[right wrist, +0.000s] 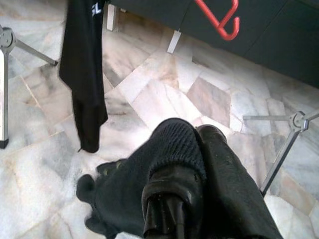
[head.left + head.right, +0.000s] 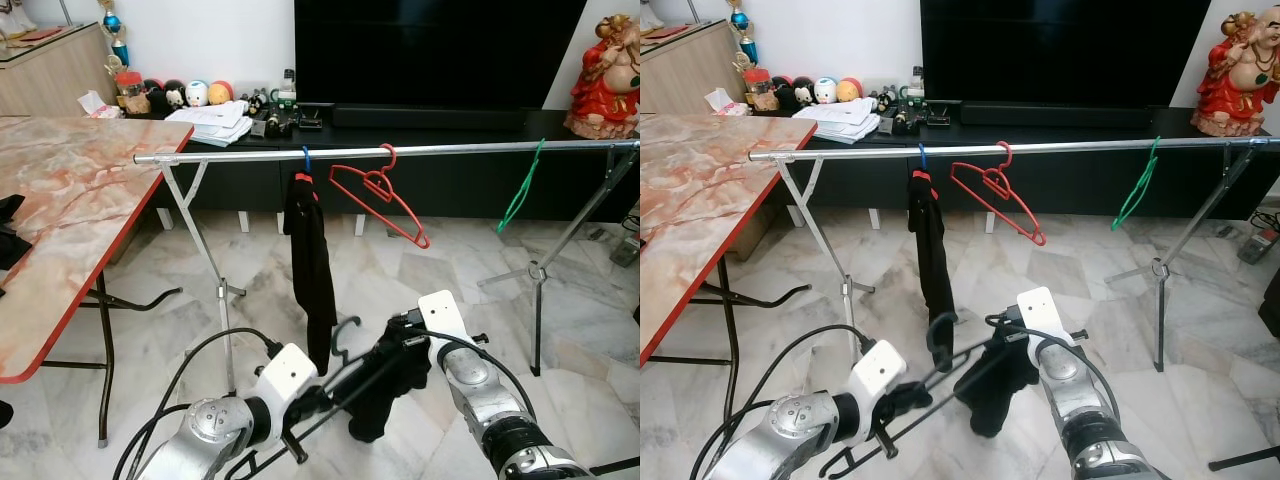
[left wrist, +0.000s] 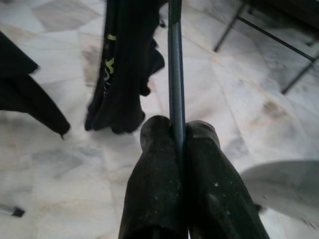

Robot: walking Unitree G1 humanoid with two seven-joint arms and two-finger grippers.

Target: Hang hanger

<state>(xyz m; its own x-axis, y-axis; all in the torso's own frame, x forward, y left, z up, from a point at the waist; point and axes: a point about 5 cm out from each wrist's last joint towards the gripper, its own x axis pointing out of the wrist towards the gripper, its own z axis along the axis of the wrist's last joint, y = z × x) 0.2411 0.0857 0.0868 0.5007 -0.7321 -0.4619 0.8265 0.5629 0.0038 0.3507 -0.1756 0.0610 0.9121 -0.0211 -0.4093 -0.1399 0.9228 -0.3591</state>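
Left claw (image 2: 300, 405) pinches the dark hanger (image 2: 345, 335), right claw (image 2: 400, 345) grips its black garment (image 2: 385, 395); lift hook clear over rail (image 2: 450, 150) before lowering.

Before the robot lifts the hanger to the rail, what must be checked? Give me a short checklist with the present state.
1. Left gripper shut on the dark hanger: ok.
2. Right gripper shut on the black cloth: ok.
3. Hook points up toward the rail: ok.
4. Free rail between red hanger and green hanger: ok.
5. Cloth sits firmly on the hanger: cannot tell.
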